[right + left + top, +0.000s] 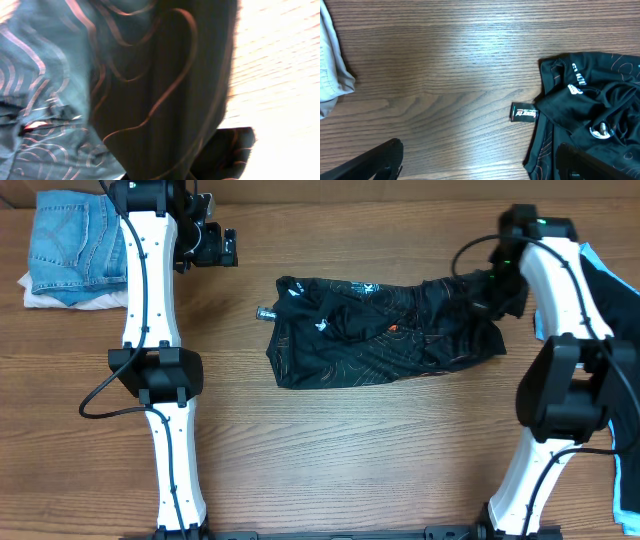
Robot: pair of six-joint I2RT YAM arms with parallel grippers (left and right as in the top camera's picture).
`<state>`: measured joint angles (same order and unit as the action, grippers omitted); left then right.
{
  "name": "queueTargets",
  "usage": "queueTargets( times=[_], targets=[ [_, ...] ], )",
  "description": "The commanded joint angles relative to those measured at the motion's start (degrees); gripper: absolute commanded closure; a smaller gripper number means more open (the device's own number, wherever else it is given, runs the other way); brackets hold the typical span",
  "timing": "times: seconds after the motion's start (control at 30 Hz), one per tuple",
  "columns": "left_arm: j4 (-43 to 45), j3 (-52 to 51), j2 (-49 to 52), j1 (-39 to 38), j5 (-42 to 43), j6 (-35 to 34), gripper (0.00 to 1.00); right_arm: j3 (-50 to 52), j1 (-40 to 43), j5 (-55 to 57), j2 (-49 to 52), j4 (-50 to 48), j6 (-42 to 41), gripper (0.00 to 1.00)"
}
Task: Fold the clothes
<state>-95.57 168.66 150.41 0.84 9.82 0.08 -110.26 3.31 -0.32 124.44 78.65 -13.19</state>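
Note:
The black jersey (385, 330) with thin orange contour lines lies crumpled across the middle of the table. My right gripper (492, 292) is at its right upper corner, and the cloth rises up to it. In the right wrist view the jersey fabric (150, 85) covers the left and middle of the frame and hides the fingers. My left gripper (215, 246) is open and empty, up and left of the jersey. In the left wrist view its fingers (480, 160) are spread wide over bare wood, with the jersey's collar end (590, 115) and a small black tag (524, 114) at the right.
Folded blue jeans (75, 238) lie on a white garment (60, 300) at the back left, which also shows in the left wrist view (330, 65). A black-and-light-blue garment (612, 290) lies at the right edge behind my right arm.

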Motion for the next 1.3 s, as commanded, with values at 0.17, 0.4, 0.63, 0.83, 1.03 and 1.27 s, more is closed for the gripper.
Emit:
queueTargets(
  times=[0.17,0.4,0.63,0.83,1.03,1.27],
  targets=[
    [0.22,-0.31,-1.9,-0.28,0.7,-0.5,0.0,-1.22,-9.62,5.97,-1.44,-0.61,-5.31,0.96],
    [0.2,-0.31,-1.9,-0.28,0.72,-0.52,0.0,-1.2,-16.79,0.52,-1.36,-0.98,-6.86,0.93],
    [-0.24,-0.31,-1.9,-0.28,0.72,-0.52,0.0,-0.87,-24.04,0.13,-0.94,-4.76,-9.14,0.81],
    [-0.68,-0.31,-1.9,-0.28,0.72,-0.52,0.0,-0.7,-28.57,0.13,-0.9,-8.2,-9.16,0.58],
    [-0.74,-0.31,-1.9,-0.28,0.7,-0.5,0.0,-1.51,-28.59,3.52,-1.01,-8.2,-9.84,0.44],
    [-0.59,-0.31,-1.9,-0.26,0.7,-0.5,0.0,-6.86,-19.56,6.38,-1.44,-1.6,-12.59,0.21]
  ],
)
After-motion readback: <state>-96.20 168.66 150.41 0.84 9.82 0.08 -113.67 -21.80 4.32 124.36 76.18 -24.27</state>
